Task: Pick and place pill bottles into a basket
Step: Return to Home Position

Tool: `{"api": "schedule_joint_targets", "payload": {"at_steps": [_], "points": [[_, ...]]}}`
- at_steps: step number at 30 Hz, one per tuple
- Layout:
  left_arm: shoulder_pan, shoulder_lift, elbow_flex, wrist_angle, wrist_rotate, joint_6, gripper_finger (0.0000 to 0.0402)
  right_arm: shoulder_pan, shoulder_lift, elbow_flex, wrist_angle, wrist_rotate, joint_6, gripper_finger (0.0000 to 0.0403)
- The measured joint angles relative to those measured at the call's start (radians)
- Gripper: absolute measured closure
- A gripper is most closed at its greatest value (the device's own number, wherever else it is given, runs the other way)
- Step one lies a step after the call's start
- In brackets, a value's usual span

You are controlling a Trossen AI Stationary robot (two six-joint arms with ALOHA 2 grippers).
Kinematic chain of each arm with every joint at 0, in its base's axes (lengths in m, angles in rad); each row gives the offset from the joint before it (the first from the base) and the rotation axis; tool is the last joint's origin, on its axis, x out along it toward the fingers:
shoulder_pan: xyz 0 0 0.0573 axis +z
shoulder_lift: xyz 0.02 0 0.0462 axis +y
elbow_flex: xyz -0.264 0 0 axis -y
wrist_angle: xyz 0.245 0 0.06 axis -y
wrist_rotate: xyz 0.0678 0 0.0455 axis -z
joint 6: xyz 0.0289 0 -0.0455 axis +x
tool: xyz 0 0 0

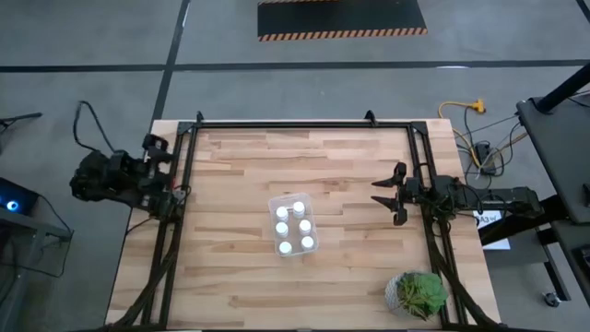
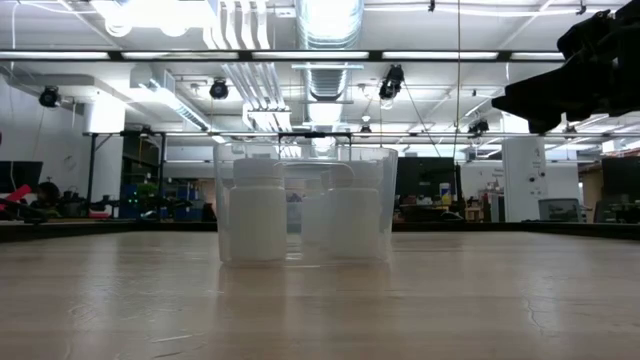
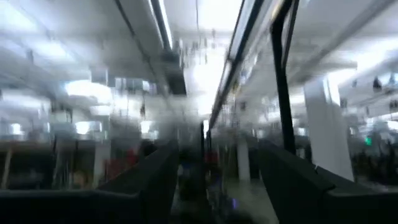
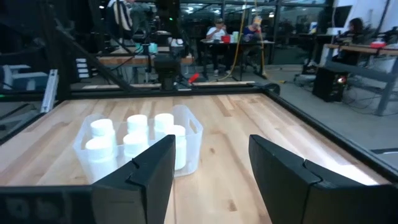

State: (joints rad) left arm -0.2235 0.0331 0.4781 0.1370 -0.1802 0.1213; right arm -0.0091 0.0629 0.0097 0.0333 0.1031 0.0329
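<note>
Holding the right gripper (image 1: 376, 191) released, fingers spread wide, above the right side of the wooden table (image 1: 350, 267), beside the black frame (image 1: 295, 124) and well apart from the basket (image 4: 194, 140). Holding the left gripper (image 3: 214, 162) at the table's left edge, fingers likewise parted, pointing out into the room. Showing six pill bottles (image 1: 303, 224) standing upright inside the clear basket near the table's middle.
</note>
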Motion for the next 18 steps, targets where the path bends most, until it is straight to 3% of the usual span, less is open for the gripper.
{"api": "schedule_joint_targets", "payload": {"at_steps": [7,12,18], "points": [[0.001,0.057,-0.026,0.036,-0.043,-0.022,0.0198,0.0,0.003,0.0,-0.005,0.001,0.0,0.0209],[0.001,0.04,-0.171,0.364,-0.037,-0.029,0.0198,0.0,0.005,0.0,-0.005,0.001,0.0,0.0209],[0.001,0.0,-0.446,0.795,0.028,-0.023,0.0198,0.0,0.005,0.0,-0.006,0.002,0.0,0.0209]]}}
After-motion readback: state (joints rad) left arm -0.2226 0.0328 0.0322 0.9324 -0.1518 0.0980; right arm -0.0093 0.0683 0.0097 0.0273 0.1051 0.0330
